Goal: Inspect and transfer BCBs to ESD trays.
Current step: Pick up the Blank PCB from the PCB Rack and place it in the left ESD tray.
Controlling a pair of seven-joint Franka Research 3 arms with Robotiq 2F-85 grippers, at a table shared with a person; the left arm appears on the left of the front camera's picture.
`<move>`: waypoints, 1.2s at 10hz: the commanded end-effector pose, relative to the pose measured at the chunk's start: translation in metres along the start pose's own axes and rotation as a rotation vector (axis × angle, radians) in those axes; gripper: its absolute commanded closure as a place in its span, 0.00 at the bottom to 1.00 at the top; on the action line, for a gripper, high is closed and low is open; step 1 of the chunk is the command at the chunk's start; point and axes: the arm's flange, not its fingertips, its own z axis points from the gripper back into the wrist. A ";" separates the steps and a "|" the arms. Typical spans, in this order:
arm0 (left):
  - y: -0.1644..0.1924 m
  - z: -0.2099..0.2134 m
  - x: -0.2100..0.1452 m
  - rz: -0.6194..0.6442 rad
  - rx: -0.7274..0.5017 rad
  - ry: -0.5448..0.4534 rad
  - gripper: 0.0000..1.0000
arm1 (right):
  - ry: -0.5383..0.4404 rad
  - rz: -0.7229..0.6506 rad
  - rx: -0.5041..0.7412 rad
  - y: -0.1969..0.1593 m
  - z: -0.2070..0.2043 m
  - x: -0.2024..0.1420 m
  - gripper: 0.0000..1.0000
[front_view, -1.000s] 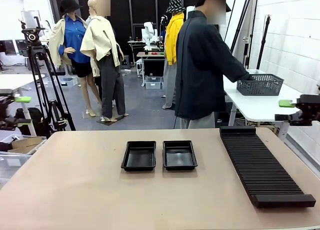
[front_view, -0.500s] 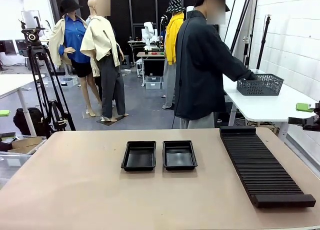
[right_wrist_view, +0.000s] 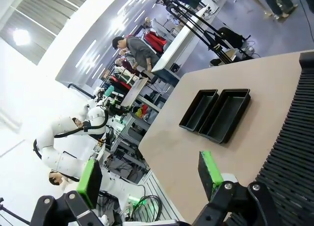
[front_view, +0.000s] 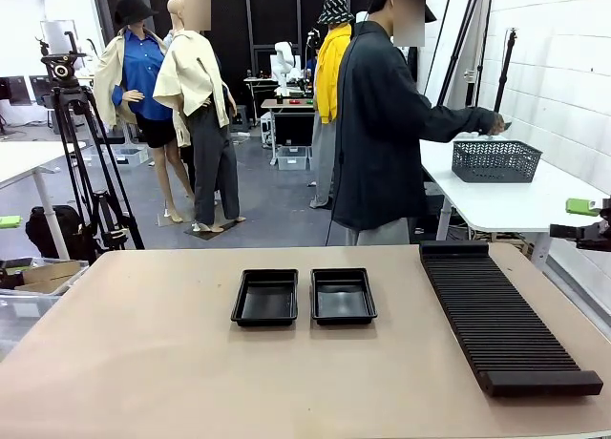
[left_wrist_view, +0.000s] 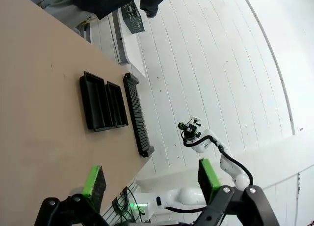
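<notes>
Two empty black ESD trays, one on the left (front_view: 265, 298) and one on the right (front_view: 343, 296), lie side by side at the table's middle. The BCBs are out of view. At the far side a person (front_view: 382, 124) faces right, one hand held over a dark basket (front_view: 495, 159). My left gripper (front_view: 8, 221) shows as a green pad at the left edge. My right gripper (front_view: 584, 215) hangs at the right edge beyond the table. In the wrist views the left gripper (left_wrist_view: 149, 177) and the right gripper (right_wrist_view: 149, 177) are open and hold nothing, high above the trays (left_wrist_view: 105, 106) (right_wrist_view: 216, 112).
A long black ribbed rack (front_view: 501, 315) runs along the table's right side, also seen from the wrists (left_wrist_view: 137, 113) (right_wrist_view: 294, 137). The basket stands on a white side table (front_view: 506, 200) behind. A camera tripod (front_view: 81, 143) stands at the back left.
Both grippers have drawn outward, the left nearly off the left edge, the right farther right. The person's arm has risen from the basket to above its rim.
</notes>
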 end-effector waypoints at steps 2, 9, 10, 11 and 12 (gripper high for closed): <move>-0.003 0.002 -0.001 -0.003 0.001 -0.005 0.00 | -0.004 -0.011 -0.010 0.002 -0.001 -0.001 0.00; -0.003 0.002 -0.001 -0.003 0.001 -0.005 0.00 | -0.004 -0.011 -0.010 0.002 -0.001 -0.001 0.00; -0.003 0.002 -0.001 -0.003 0.001 -0.005 0.00 | -0.004 -0.011 -0.010 0.002 -0.001 -0.001 0.00; -0.003 0.002 -0.001 -0.003 0.001 -0.005 0.00 | -0.004 -0.011 -0.010 0.002 -0.001 -0.001 0.00; -0.003 0.002 -0.001 -0.003 0.001 -0.005 0.00 | -0.004 -0.011 -0.010 0.002 -0.001 -0.001 0.00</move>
